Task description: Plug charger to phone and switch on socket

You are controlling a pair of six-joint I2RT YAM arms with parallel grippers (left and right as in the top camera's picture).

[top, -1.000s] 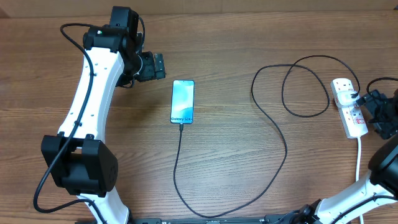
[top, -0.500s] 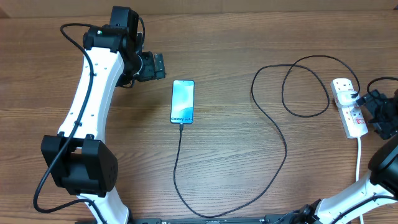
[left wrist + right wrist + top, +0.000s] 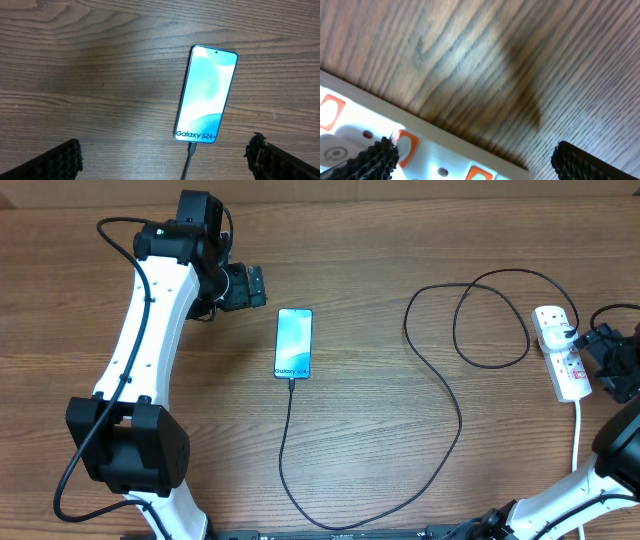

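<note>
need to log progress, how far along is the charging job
Done: the charger is plugged into the phone, and its plug is in the socket. In hand: the open right gripper is by the red switches. Left: flipping the switch; its state cannot be told.

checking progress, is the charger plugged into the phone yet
Plugged in: the tip of the charger sits in the bottom edge of the phone, under the Galaxy S24+ text.

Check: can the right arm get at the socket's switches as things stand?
Probably yes. The right gripper hangs open right beside the socket, and its wrist view shows the red switches close up with nothing in between. The charger plug sits at the strip's far end.
</note>
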